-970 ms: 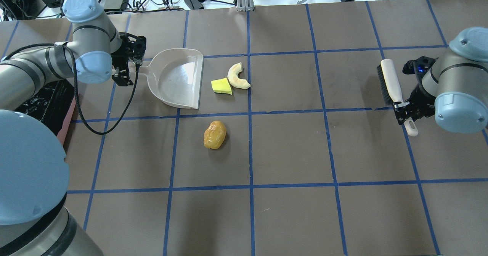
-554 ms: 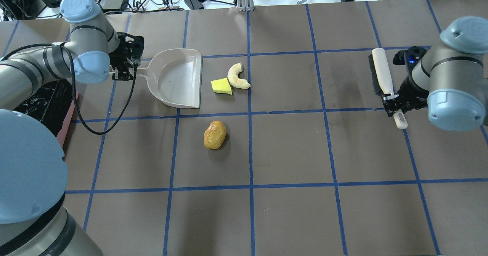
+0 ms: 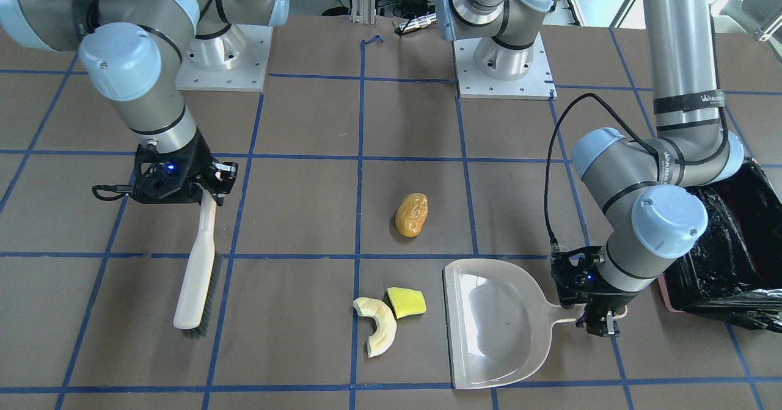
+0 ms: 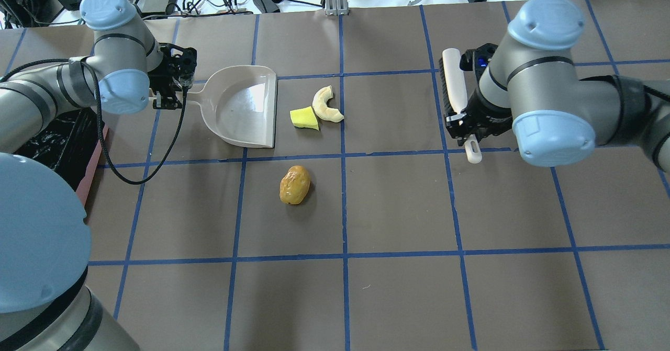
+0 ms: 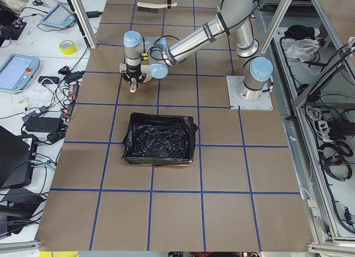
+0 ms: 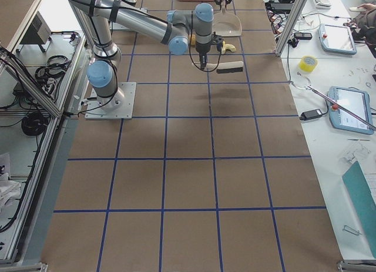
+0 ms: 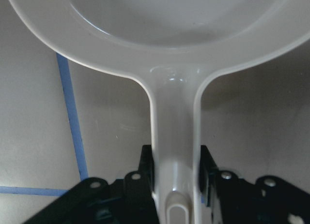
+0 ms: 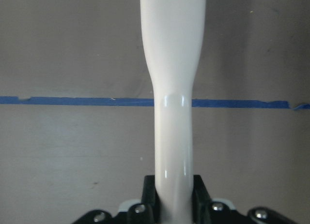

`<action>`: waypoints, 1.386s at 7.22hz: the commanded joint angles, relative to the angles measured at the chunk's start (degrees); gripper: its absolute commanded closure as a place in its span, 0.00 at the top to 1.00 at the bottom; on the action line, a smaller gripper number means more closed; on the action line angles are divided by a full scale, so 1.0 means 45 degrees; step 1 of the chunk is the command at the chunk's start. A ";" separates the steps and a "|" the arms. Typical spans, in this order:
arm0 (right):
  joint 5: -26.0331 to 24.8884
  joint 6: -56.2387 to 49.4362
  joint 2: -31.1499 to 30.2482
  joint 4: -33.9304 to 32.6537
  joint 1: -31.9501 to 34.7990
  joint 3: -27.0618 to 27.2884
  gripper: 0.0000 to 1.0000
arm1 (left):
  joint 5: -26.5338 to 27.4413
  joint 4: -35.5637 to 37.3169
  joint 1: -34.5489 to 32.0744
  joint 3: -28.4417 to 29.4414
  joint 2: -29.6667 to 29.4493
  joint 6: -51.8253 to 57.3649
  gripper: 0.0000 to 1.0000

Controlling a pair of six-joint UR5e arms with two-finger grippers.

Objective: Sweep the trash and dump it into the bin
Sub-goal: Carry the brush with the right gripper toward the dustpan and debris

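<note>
**Tools gripped, trash lying loose**

The left gripper is clamping the handle of the beige dustpan. The pan is lying flat, its open lip facing the yellow-green wedge and cream crescent just beside it. The orange-brown lump is sitting alone, nearer the robot. The right gripper is gripping the brush by its handle, well right of the trash, bristles seemingly hovering off the table. The black-lined bin is standing at the left edge.

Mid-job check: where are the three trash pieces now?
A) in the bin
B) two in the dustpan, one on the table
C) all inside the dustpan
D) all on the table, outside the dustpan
D: the potato-shaped lump, yellow-green wedge and cream crescent lie on the table outside the empty dustpan.
</note>
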 commanded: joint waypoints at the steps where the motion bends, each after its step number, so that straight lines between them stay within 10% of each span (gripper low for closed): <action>1: 0.0075 0.2244 0.0843 0.0116 0.1665 -0.0885 0.06 | -0.0001 -0.0109 -0.0007 0.0018 -0.0021 -0.0080 0.00; 10: 0.0680 0.5125 0.4672 0.0569 0.4328 -0.3703 0.06 | 0.0797 -0.0870 -0.0377 0.0037 -0.0002 -0.0762 0.00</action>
